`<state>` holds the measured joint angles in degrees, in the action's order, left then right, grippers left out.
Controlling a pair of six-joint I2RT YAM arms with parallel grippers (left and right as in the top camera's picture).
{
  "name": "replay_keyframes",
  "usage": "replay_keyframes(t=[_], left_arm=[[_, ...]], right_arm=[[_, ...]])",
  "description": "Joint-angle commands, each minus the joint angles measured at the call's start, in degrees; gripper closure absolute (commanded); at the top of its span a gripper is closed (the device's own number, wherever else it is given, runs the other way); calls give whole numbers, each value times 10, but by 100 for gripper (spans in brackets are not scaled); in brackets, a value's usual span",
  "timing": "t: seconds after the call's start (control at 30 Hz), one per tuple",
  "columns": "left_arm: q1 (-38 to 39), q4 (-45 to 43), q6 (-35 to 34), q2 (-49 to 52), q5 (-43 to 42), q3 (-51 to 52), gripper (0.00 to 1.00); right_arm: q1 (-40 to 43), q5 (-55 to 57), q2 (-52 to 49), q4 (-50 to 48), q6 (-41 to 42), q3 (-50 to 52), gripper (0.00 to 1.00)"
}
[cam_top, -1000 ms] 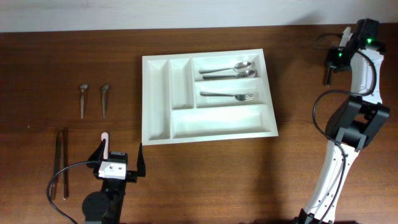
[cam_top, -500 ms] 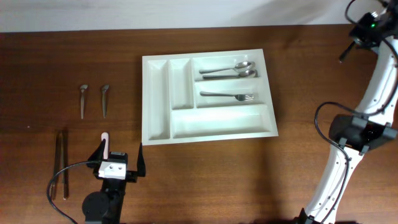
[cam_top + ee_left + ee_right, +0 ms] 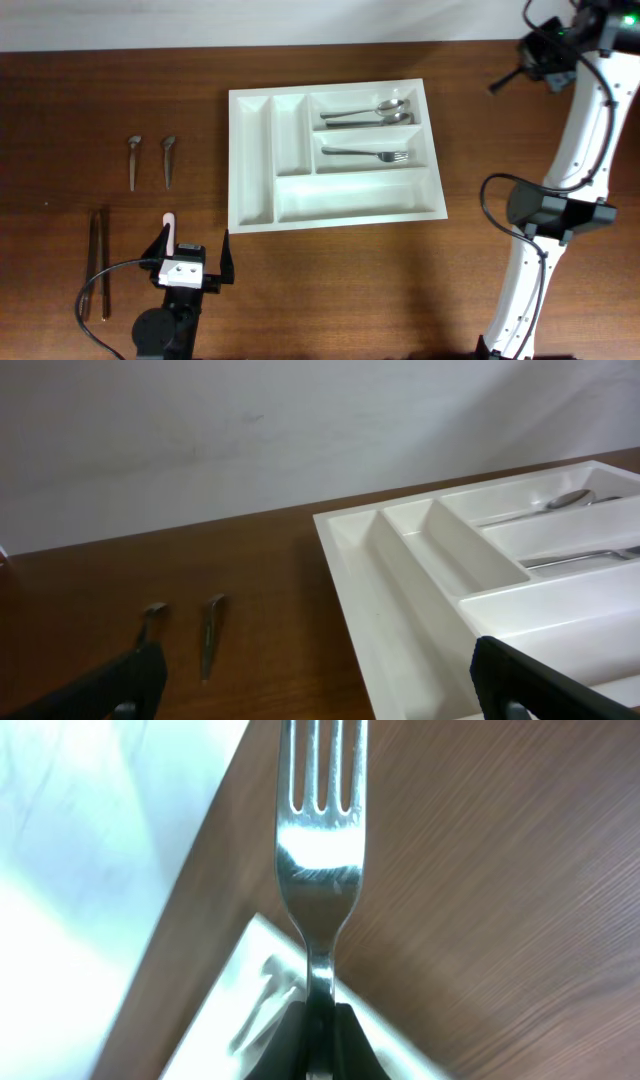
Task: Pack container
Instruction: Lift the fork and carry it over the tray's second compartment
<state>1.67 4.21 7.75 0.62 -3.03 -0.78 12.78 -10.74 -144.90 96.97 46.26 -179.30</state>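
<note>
Steel fork (image 3: 320,870) sits pinched between jaws of the right gripper (image 3: 318,1025).

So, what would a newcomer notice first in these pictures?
The large white tray in the middle of the table, with two spoons and a fork already in its long compartments. Then the right pincer, at the far right corner, shut on a second fork. The left pincer stands open at the near edge.
</note>
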Motion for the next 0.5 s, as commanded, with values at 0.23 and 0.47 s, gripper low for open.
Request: replay_keyframes(t=[0.23, 0.47], left_arm=[[-3, 1, 7, -3, -2, 3, 1], [-3, 1, 7, -3, -2, 3, 1]], right_arm=[[-109, -23, 14, 3, 232, -6, 96], [-178, 41, 12, 3, 321, 9, 96]])
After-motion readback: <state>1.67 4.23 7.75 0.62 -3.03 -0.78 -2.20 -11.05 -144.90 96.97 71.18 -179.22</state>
